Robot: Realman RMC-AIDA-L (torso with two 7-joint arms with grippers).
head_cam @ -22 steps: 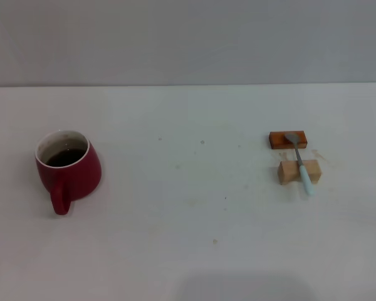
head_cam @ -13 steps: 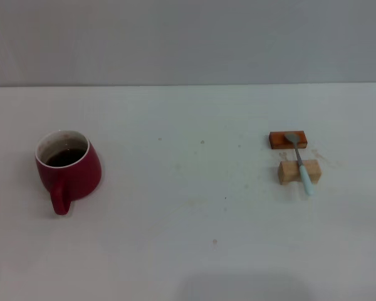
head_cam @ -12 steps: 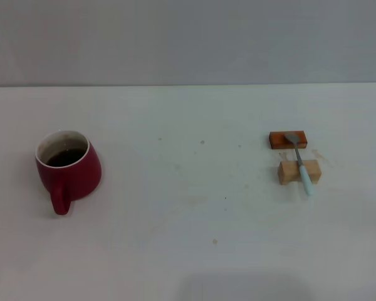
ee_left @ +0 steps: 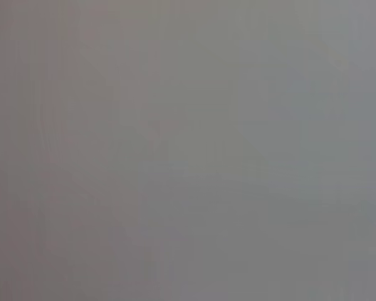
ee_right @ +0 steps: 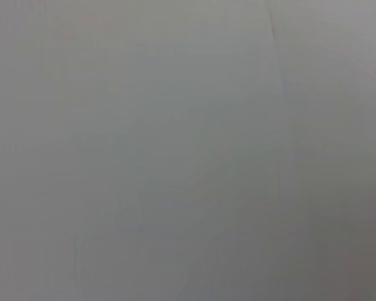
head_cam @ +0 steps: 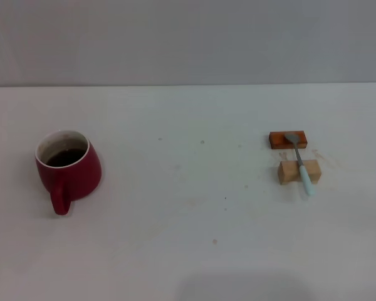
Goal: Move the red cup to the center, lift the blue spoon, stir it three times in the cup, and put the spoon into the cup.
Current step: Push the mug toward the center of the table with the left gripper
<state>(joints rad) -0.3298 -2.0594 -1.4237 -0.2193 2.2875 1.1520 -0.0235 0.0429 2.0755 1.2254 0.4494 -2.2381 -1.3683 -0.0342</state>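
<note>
Cup, red (head_cam: 69,168): upright on the white counter (head_cam: 188,213) at the left of the head view, handle toward the lower edge of the frame, dark liquid inside, in the same spot as in the earlier head views, so the move to the center is judged not yet begun. Spoon, blue (head_cam: 301,164): at the right, well apart from the cup, metal bowl on the orange-brown block (head_cam: 288,139), neck across the pale wooden block (head_cam: 299,171), likewise unmoved. Grippers, left and right: neither appears in any view, both wrist views showing only blank grey, so their state cannot be told.
</note>
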